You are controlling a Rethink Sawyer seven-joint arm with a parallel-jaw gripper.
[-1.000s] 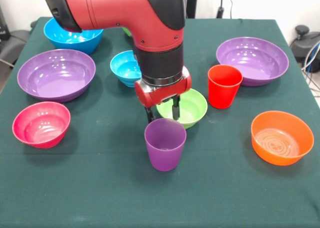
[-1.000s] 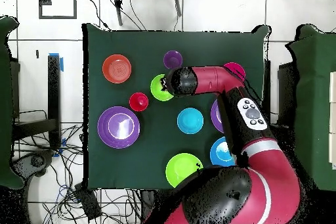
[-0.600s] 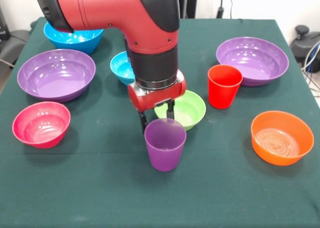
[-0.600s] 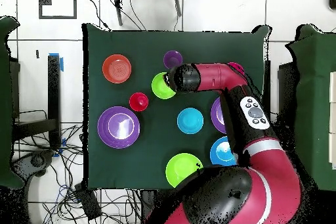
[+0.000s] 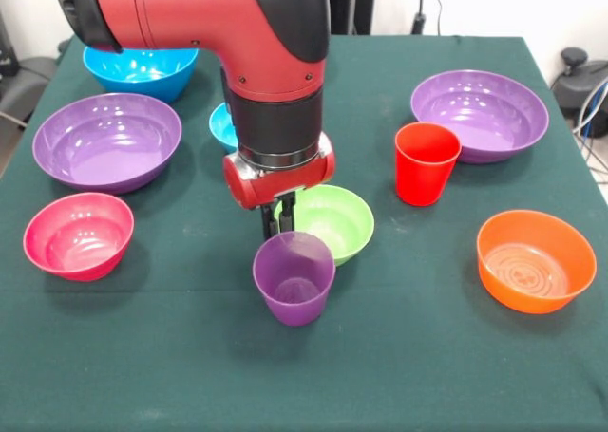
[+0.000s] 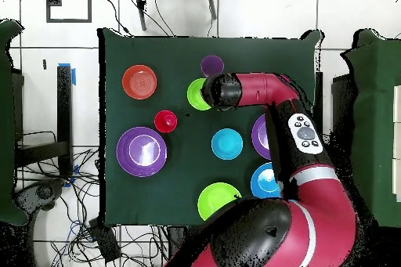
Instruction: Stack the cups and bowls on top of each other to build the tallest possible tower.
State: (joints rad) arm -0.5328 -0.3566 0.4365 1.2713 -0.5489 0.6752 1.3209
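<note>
One purple cup [image 5: 294, 278] stands upright on the green tabletop [image 5: 399, 356], the hand [image 5: 278, 221] just behind its far rim, fingers close together with a green bowl's rim seen between them. The green bowl [image 5: 328, 221] sits beside it; the red cup [image 5: 426, 162] stands apart.

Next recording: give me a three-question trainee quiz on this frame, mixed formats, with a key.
1. True or false: the red cup stands upright on its own, with nothing stacked in it.
2. Multiple choice: the gripper is right behind which item in the front view? A) the orange bowl B) the purple cup C) the pink bowl
3. Fill in: the bowl directly beside the purple cup is the small ____ one.

Key: 1 true. 2 B. 3 lime green, the small lime green bowl.
</note>
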